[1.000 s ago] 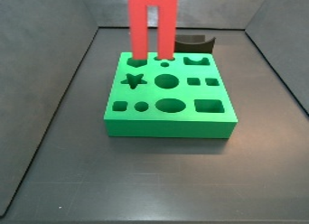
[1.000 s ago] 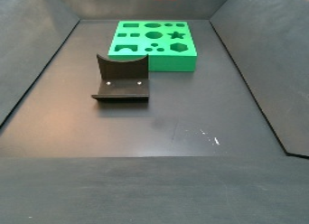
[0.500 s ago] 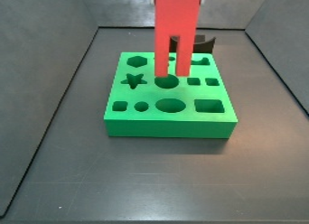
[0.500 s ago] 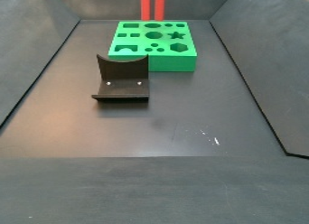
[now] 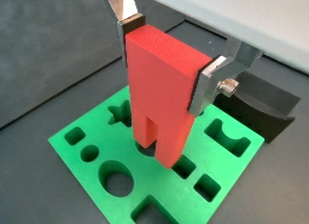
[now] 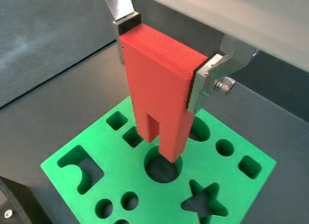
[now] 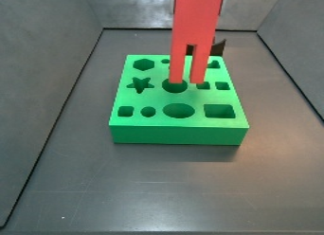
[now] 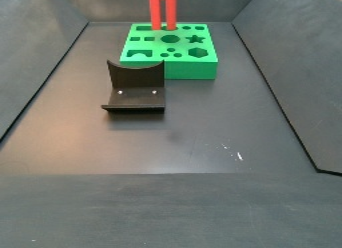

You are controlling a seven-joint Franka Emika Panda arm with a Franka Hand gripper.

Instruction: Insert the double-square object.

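Double-square object held upright over green block.

Gripper (image 5: 169, 58) is clamped on the top of the red double-square object (image 5: 161, 92), silver fingers (image 6: 208, 79) pressing both sides. Its two legs hang just above the holes of the green block (image 7: 177, 101). In a side view the fixture (image 8: 134, 87) stands close to the block on the floor.

A side view over a dark worktop (image 7: 76, 196) with grey walls around it. A green block (image 7: 177, 101) with shaped holes, among them a star, a hexagon, circles and squares, sits at centre. A tall red double-square object (image 7: 195, 40) stands upright over it, its two legs reaching down at the block's top face. The pincer is out of frame above. A dark piece (image 7: 219, 47) shows behind.
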